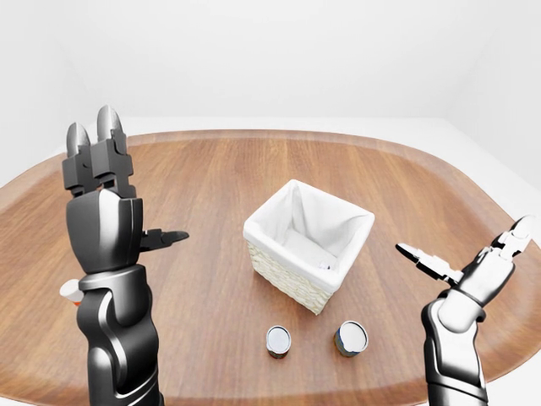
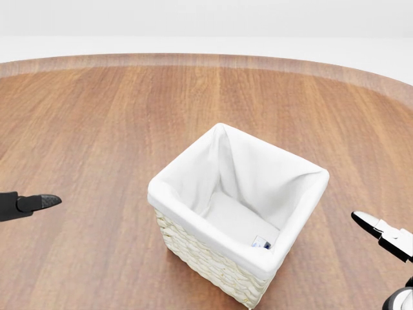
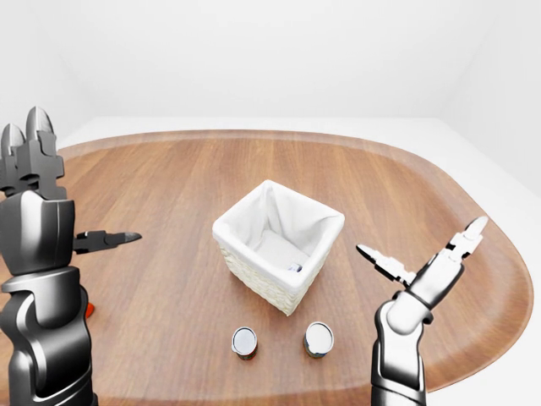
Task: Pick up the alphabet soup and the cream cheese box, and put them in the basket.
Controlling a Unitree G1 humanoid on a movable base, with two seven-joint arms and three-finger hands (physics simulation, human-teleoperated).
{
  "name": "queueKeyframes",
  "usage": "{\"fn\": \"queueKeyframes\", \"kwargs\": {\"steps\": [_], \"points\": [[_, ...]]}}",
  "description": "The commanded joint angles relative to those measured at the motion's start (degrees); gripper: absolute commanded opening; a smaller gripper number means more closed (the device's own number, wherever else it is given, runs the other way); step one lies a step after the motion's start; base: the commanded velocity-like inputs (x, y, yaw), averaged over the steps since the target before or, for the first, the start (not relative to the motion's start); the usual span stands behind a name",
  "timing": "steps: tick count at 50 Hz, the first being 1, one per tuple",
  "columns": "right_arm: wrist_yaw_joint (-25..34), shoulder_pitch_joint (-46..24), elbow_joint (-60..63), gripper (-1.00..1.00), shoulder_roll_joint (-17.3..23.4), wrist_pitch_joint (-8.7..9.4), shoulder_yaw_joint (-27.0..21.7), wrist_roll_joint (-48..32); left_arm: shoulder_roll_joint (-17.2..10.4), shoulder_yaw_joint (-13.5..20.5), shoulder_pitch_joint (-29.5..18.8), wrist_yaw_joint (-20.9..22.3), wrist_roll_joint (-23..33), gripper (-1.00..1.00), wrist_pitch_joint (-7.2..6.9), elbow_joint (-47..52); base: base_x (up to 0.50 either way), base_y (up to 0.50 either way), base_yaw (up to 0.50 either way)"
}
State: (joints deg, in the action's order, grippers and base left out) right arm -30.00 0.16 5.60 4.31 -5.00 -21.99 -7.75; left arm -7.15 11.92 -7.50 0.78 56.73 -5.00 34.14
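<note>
The woven basket (image 1: 292, 279) with a white liner stands in the middle of the wooden table (image 1: 211, 186). A small printed item (image 2: 261, 243) lies at the bottom of the basket against its near wall; I cannot tell what it is. Two upright cans (image 1: 278, 340) (image 1: 351, 337) with silver lids stand below the basket; their labels are hidden, so I cannot tell which is the alphabet soup. My left hand (image 1: 127, 190) is raised left of the basket, fingers spread, empty. My right hand (image 1: 465, 245) is open and empty to the basket's right.
A small red and white object (image 1: 70, 292) lies on the table, mostly hidden behind my left forearm. The table's curved edge runs across the upper part of the eye views. Plain white walls surround the table.
</note>
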Motion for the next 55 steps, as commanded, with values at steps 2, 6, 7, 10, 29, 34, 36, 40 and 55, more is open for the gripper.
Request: {"fn": "queueKeyframes", "kwargs": {"steps": [2, 6, 7, 10, 29, 34, 36, 40, 55], "points": [[0.0, -0.1, -0.1, 1.00, 0.1, 0.00, 0.1, -0.2, -0.2, 0.0, 0.5, -0.9, -1.3, 1.00, 0.00, -0.7, 0.00, 0.00, 0.00], [0.0, -0.1, -0.1, 1.00, 0.1, 0.00, 0.1, -0.2, -0.2, -0.1, 0.5, -1.0, -1.3, 1.00, 0.00, -0.7, 0.00, 0.00, 0.00], [0.0, -0.1, -0.1, 1.00, 0.1, 0.00, 0.1, -0.2, -0.2, -0.1, 0.5, -1.0, -1.3, 1.00, 0.00, -0.7, 0.00, 0.00, 0.00], [0.0, -0.1, -0.1, 1.00, 0.1, 0.00, 0.1, -0.2, -0.2, -0.1, 0.5, -1.0, -1.4, 1.00, 0.00, -0.7, 0.00, 0.00, 0.00], [0.0, 4.9, 7.2, 1.00, -2.3, 0.00, -0.7, -5.0, -0.3, -0.4, 0.6, -0.8, -0.2, 1.00, 0.00, -1.9, 0.00, 0.00, 0.00], [0.0, 6.2, 8.0, 1.00, -3.0, 0.00, -1.0, -4.6, -0.3, -0.5, 0.7, -0.7, -0.1, 1.00, 0.00, -2.1, 0.00, 0.00, 0.00], [0.0, 6.7, 7.8, 1.00, -3.3, 0.00, -1.0, -4.7, -0.4, -0.7, 0.7, 0.1, 0.5, 1.00, 0.00, -1.5, 0.00, 0.00, 0.00], [0.0, 8.4, 10.1, 1.00, -4.4, 0.00, -0.6, -4.2, -0.3, -0.7, 0.7, 0.1, 0.7, 1.00, 0.00, -2.1, 0.00, 0.00, 0.00], [0.0, 14.1, 19.7, 1.00, -9.1, 0.00, 0.4, -7.6, -0.2, -0.7, 0.6, 0.5, 1.1, 1.00, 0.00, -2.2, 0.00, 0.00, 0.00]]}}
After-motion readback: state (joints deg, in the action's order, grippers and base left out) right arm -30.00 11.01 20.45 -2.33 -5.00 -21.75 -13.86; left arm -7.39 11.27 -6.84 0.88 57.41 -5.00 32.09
